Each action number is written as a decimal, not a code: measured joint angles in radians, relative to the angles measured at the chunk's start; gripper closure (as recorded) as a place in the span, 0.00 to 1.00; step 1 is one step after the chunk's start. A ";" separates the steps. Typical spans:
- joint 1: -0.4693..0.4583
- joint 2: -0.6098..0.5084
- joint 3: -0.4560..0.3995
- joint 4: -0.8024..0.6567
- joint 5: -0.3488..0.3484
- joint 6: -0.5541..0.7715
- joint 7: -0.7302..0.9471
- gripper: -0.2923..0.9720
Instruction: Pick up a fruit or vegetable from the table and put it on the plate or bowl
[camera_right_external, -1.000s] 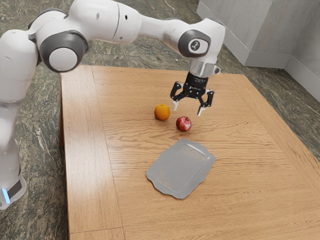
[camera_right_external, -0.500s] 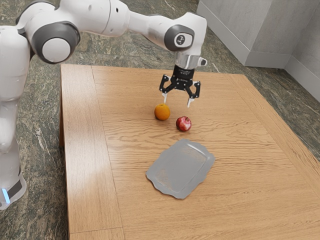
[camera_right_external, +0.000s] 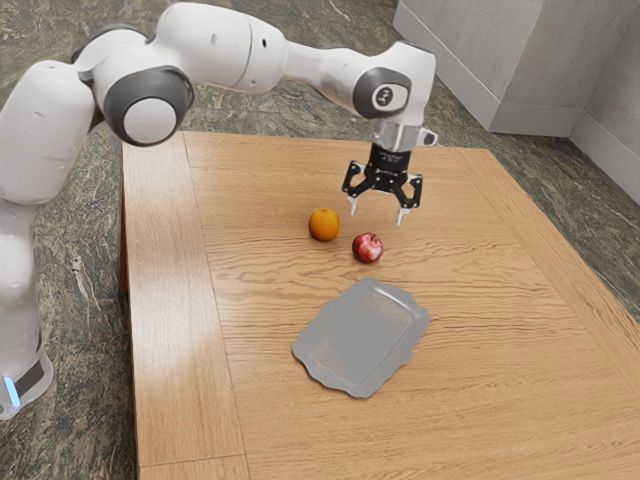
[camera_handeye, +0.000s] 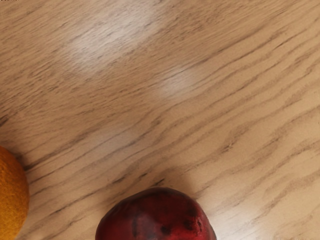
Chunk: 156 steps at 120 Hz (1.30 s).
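White arm (camera_right_external: 250, 50), grey joint caps (camera_right_external: 148, 105); black claw (camera_right_external: 376, 213), pale tips (camera_right_external: 352, 211); poss. blue LED (camera_right_external: 10, 390) at base.

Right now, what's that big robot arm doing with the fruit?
A white robot arm holds its black pincer open in the air over the wooden table, just above and behind a dark red fruit. It grips nothing. An orange sits beside the red fruit, toward the exterior view's left, and the two do not touch. A grey plate lies nearer the camera, and no fruit is on it yet.
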 joint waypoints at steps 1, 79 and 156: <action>-0.001 0.000 0.000 0.000 0.000 0.000 0.001 0.23; -0.003 0.044 -0.043 -0.016 -0.015 0.010 0.038 0.23; 0.006 0.092 -0.043 -0.016 -0.057 0.021 0.047 0.39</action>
